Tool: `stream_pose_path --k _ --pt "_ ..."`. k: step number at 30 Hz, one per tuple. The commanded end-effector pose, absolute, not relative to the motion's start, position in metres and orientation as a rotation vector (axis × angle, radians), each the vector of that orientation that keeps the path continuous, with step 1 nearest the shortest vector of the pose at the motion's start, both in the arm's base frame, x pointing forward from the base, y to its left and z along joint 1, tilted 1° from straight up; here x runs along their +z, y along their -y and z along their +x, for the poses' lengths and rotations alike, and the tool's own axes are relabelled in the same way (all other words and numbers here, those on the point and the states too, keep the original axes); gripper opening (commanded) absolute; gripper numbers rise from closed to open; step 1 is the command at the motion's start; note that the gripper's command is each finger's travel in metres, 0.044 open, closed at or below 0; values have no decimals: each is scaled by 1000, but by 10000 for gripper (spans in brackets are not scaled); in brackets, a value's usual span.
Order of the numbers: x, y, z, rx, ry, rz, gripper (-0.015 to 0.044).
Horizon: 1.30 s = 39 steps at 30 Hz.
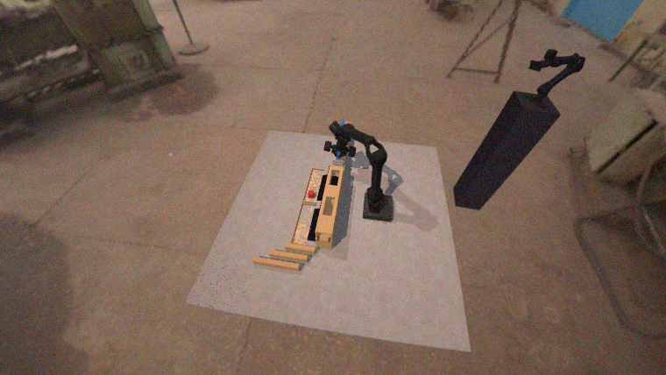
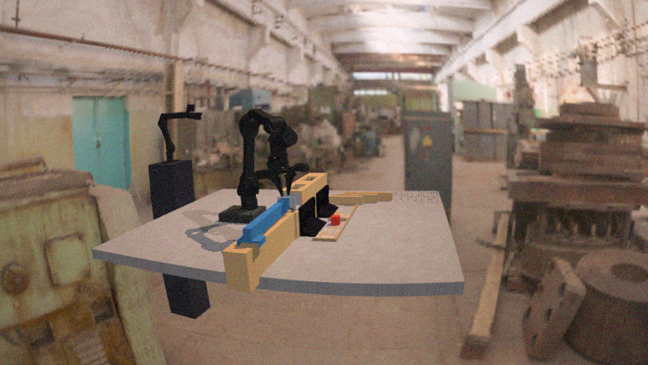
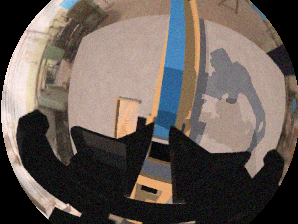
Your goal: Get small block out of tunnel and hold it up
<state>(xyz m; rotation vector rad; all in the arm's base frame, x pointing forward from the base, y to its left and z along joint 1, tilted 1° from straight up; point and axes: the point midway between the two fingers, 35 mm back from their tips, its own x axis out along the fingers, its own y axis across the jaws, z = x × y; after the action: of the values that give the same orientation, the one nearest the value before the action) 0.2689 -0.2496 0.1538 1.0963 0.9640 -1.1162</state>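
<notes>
Claw: the black two-finger claw points down at the near end of the handle. Its tips are a little way apart, with blue showing between them from the wrist view. I cannot tell if it is gripping the handle.
Handle: the long, straight blue bar lies along the open tan trough. It sticks out from the tunnel end and has a wider piece at its far end.
Cage: the small, pale grey cage shows at the tunnel mouth, where the blue bar meets it.
Tunnel: the long tan box tunnel has openings in its top. Its inside is too small and dark to read.
Block: the small red cube is outside the tunnel, in the flat tan-edged tray. I cannot tell if it is the block for this job.
Flaps: black pieces sit between the tunnel and the tray.
Rods: three tan rods lie side by side near the other tunnel end.
Surface: the flat grey surface is under it all.
Arm: the black arm stands beside the tunnel, bent over at the top.
</notes>
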Motion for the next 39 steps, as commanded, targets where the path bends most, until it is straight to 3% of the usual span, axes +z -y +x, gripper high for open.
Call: stream_pose_path --k 1,11,16,23,29,39 --pt "154 250 269 -1116 -964 1096 184" --pt "190 249 269 -1118 -952 1096 440" --pt "184 232 288 -1006 -1056 983 440" --pt "181 132 363 -441 -1405 415 440" --pt "176 42 393 10 -1550 -25 440" --pt "172 35 395 41 -1556 -54 440"
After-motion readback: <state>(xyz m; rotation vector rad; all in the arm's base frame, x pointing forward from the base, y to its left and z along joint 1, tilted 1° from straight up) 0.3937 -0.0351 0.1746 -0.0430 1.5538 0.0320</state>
